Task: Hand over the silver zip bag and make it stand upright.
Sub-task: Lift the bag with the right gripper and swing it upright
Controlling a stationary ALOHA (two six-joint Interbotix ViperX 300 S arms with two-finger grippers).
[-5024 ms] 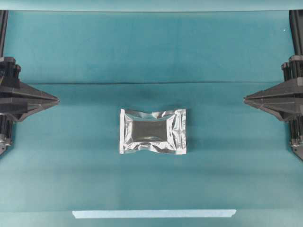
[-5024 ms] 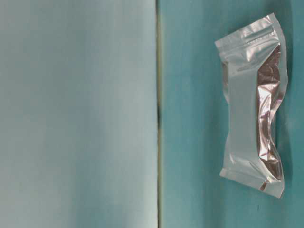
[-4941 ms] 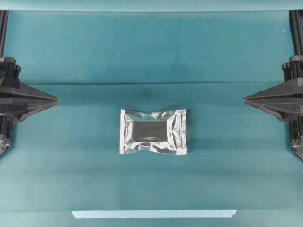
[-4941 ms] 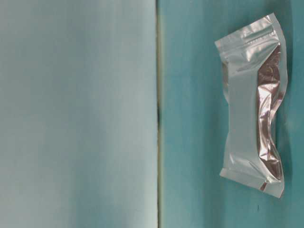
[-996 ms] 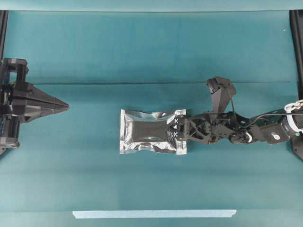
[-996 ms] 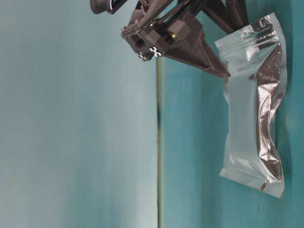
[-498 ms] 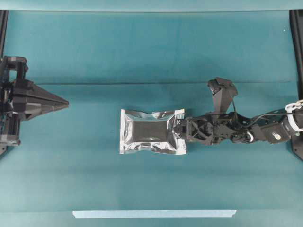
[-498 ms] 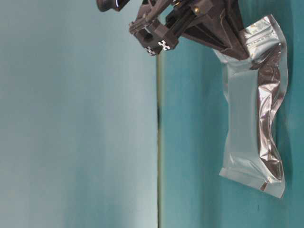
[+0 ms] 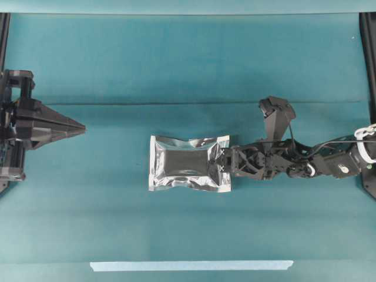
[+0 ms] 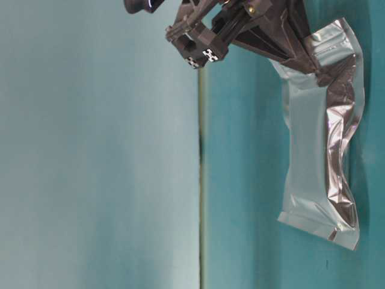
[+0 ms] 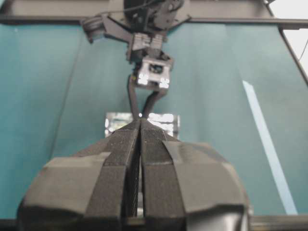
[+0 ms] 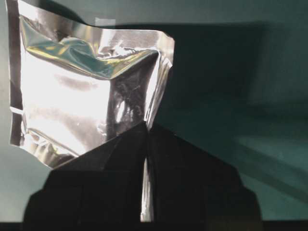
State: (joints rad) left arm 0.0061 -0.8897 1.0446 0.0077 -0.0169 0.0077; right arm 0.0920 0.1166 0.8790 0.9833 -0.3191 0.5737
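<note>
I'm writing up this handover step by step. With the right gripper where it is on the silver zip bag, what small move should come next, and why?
Probably a short lift. The right gripper is shut on the right-hand edge of the silver zip bag, which lies flat on the table. The left gripper waits shut, far to the left. Raising the bag would clear the table so it can travel toward the left gripper.

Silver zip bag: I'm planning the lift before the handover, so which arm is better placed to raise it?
The right. Its pincer is shut on the silver zip bag at its edge, while the left pincer sits shut, far off.
</note>
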